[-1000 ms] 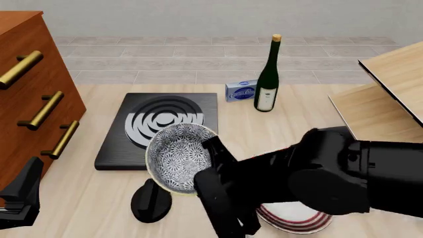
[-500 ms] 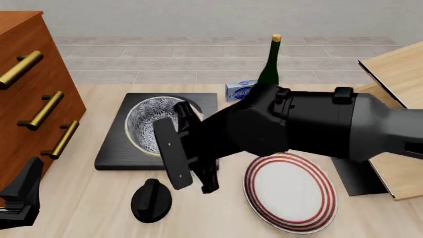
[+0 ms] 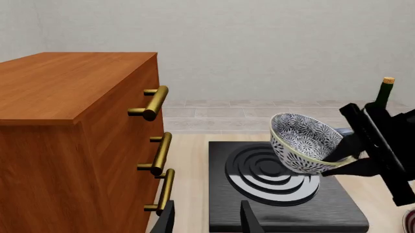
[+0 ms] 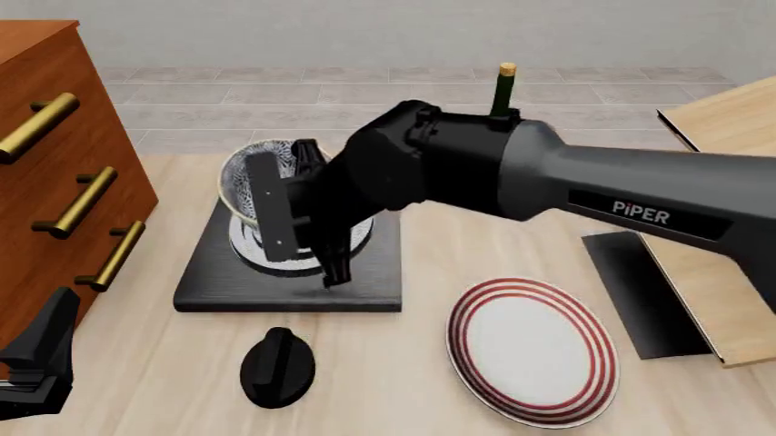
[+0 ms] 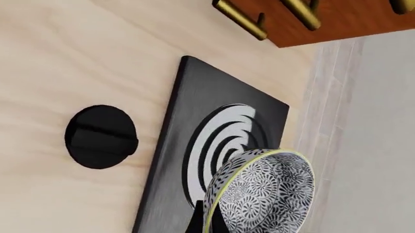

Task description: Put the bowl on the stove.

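wooden dresser [image 4: 54,173] with brass handles sits far left, left gripper [image 4: 36,368] parked low in front of it, fingers spread, holding nothing. next over, stove [image 4: 291,272] flat on the table, burner rings partly covered by the arm. bowl [image 4: 261,186] is tilted and held off the burner, over the stove's rear half; right gripper [image 4: 303,227] is pinching its rim, one finger inside, one outside. left wrist view shows clear air between bowl [image 3: 304,143] and burner. black knob [image 4: 278,366] lies on the table just in front of the stove. wine bottle [image 4: 501,91] stands behind the arm. red-ringed plate [image 4: 533,350] right of the knob, black mat [image 4: 637,291] beyond it beside a wooden board [image 4: 715,209].
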You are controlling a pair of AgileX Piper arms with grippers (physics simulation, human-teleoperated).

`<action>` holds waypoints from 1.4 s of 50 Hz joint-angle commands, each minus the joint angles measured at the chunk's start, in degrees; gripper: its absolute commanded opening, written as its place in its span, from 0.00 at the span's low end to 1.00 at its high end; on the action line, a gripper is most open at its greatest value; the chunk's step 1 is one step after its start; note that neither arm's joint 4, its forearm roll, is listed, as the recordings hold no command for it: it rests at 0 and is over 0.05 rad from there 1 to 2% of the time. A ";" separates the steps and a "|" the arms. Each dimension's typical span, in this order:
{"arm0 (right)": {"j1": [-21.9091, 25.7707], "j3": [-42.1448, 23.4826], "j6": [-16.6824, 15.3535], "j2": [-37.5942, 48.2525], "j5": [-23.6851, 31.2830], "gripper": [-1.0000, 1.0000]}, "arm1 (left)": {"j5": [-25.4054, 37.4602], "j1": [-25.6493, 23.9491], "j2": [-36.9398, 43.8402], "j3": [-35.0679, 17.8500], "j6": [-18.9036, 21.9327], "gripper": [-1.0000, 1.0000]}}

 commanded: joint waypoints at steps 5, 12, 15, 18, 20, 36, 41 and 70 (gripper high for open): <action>-2.94 -8.70 1.11 6.61 2.06 0.00 | -0.01 0.00 0.02 0.00 -0.01 1.00; -3.96 -10.64 1.34 9.12 2.25 0.00 | 0.01 -0.01 -0.02 0.00 0.01 1.00; -4.48 -12.04 1.53 10.16 2.62 0.00 | 0.02 0.00 -0.03 0.00 0.01 1.00; -4.40 -12.21 1.88 10.68 2.68 0.00 | -0.01 0.01 0.01 0.00 0.00 1.00; -4.37 -12.31 2.14 11.13 2.50 0.00 | 0.00 0.00 0.01 0.00 0.01 1.00; -4.94 -13.89 3.30 14.60 1.87 0.00 | 0.00 0.00 0.00 0.00 0.00 1.00; -4.70 -14.15 3.63 15.16 1.77 0.00 | 0.01 0.01 -0.02 0.00 0.00 1.00; -5.32 -16.58 4.63 18.89 1.75 0.00 | 0.01 0.01 -0.01 0.00 0.01 1.00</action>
